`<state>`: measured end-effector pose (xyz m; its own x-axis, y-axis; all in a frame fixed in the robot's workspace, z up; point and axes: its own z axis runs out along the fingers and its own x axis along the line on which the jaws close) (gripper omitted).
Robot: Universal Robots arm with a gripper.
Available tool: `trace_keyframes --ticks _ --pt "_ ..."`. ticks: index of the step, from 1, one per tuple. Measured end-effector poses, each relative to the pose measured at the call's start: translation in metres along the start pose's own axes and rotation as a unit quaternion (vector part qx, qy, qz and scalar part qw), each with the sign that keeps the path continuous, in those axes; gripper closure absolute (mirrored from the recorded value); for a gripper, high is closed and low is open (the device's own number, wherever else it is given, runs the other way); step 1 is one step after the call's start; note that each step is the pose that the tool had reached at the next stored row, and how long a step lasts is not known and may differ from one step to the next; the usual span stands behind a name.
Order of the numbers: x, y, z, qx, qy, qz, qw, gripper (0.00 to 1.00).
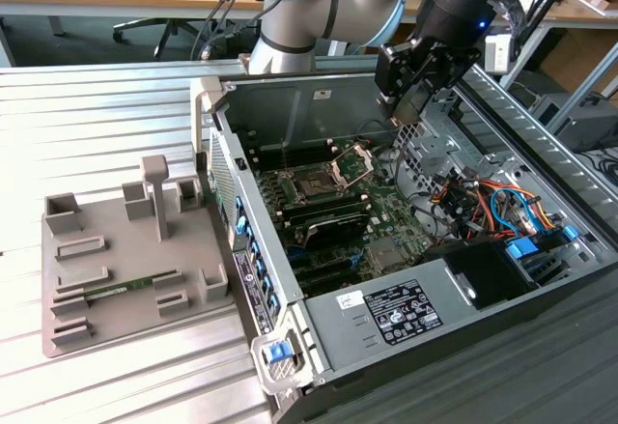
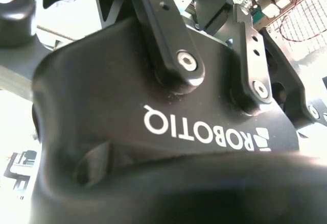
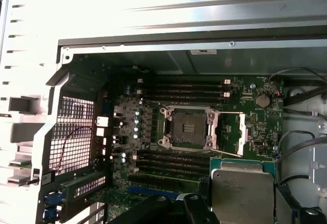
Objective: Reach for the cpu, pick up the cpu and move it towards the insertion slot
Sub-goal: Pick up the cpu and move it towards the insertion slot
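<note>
Nearest your first wrist view, the cpu (image 3: pixel 243 188) sits with its silvery top up, black fingers (image 3: pixel 196 208) of the gripper (image 1: pixel 413 105) beside it; you cannot tell whether they clamp it. Beyond, the insertion slot (image 3: pixel 186 128) lies open in its silver frame on the motherboard (image 1: pixel 386 213). In the exterior view, your gripper hangs above the computer case (image 1: pixel 290 294), towards that view's right of the slot.

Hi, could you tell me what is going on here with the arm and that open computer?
The arm's gripper hangs over the open computer case, above the motherboard. In the first wrist view the cpu, silvery top showing, sits close to the camera at the gripper, so it appears to be held. The insertion slot lies open below, its metal frame swung aside and nothing in it. A grey fixture tray sits on the exterior view's left.
</note>
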<state>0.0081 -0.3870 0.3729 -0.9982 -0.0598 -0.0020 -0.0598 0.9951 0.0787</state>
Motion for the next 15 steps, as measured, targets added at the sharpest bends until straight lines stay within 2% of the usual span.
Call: trace_keyframes --ticks 15 --pt "-0.0001 0.0011 0.0030 0.0000 0.0000 0.000 1.0000 0.45"
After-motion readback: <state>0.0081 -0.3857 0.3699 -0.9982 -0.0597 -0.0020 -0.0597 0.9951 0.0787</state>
